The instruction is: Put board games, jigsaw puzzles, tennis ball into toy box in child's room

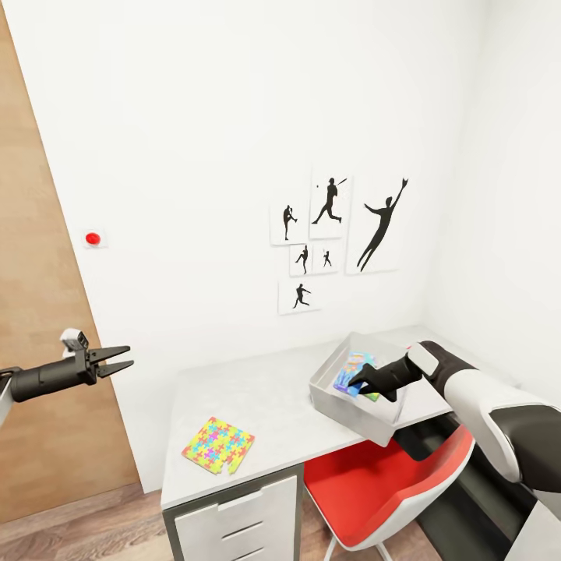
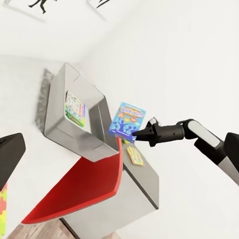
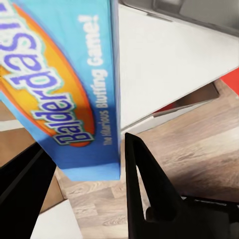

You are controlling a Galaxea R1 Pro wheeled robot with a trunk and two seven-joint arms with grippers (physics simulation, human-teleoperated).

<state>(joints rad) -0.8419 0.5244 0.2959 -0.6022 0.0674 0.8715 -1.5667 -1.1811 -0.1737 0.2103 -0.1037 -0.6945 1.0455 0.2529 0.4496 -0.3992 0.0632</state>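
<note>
**Spotter:** Where are you in the job?

**Operator:** I'm on one of the board games. My right gripper (image 1: pixel 360 382) has its fingers closed on the edge of the blue Balderdash box (image 2: pixel 127 119), and in the head view I see it held over the open top of the toy box (image 1: pixel 343 405), which sits on the table (image 1: pixel 265 405) near its edge, above the red chair (image 1: pixel 374 483). In the right wrist view the box (image 3: pixel 59 84) stands on edge between my two black fingers (image 3: pixel 144 184).

**Spotter:** Anything inside the bin yet?

**Operator:** In the left wrist view there's one flat printed box (image 2: pixel 75 109) lying against the inner wall. I can't read it from here.

**Spotter:** And the other arm?

**Operator:** The left gripper (image 1: pixel 117 359) hangs out to the side in front of the wooden door (image 1: pixel 47 374), well apart from the table, fingers parted and holding nothing.

**Spotter:** So what does the next move call for?

**Operator:** I judge the game is over the opening but not yet down in it. I want to lower the wrist so the bottom edge sits below the rim, then spread the fingers and let it drop. The bin sits close to the table edge, so I mustn't nudge the wall.

**Spotter:** After that?

**Operator:** A jigsaw puzzle (image 1: pixel 219 446) lies flat near the table's front corner, well apart from the bin. That looks like the next pick.
</note>
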